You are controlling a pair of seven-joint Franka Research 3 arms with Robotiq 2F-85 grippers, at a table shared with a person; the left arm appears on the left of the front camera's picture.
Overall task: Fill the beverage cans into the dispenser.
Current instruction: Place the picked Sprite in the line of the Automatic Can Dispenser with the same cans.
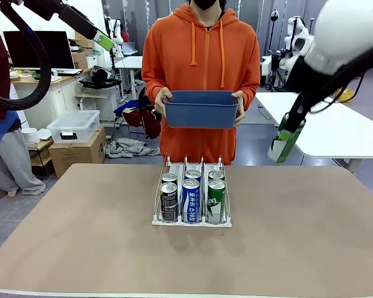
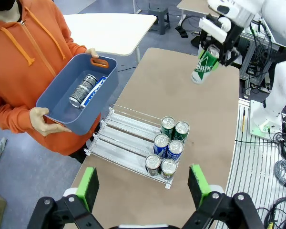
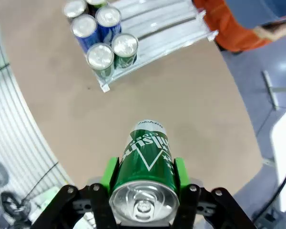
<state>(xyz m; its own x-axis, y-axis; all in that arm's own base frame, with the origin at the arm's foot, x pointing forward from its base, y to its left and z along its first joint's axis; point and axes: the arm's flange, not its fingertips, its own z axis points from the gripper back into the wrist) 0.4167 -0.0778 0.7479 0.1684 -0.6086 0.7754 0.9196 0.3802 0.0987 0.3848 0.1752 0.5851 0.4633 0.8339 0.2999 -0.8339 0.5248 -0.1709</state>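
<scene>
Right wrist view shows my right gripper (image 3: 144, 175) clamped on a green can (image 3: 145, 155), held high over the table's (image 3: 181, 119) right side, likely bound for the dispenser (image 3: 162, 24) at mid-table, where six cans (image 2: 168, 145) crowd the near end. My left gripper (image 2: 143, 187) hangs apart, empty. Beyond, a person's hands hold a blue tub (image 1: 201, 112) with more cans (image 2: 83, 90).

Right arm (image 1: 351, 28): glossy white shell, black wrist. Thick black cable (image 1: 42, 68). Left gripper (image 2: 144, 187), right gripper (image 3: 144, 174): black bodies, screws, green pads (image 2: 89, 187). Person (image 1: 202, 93): orange hoodie, orange drawstrings (image 1: 193, 43).
</scene>
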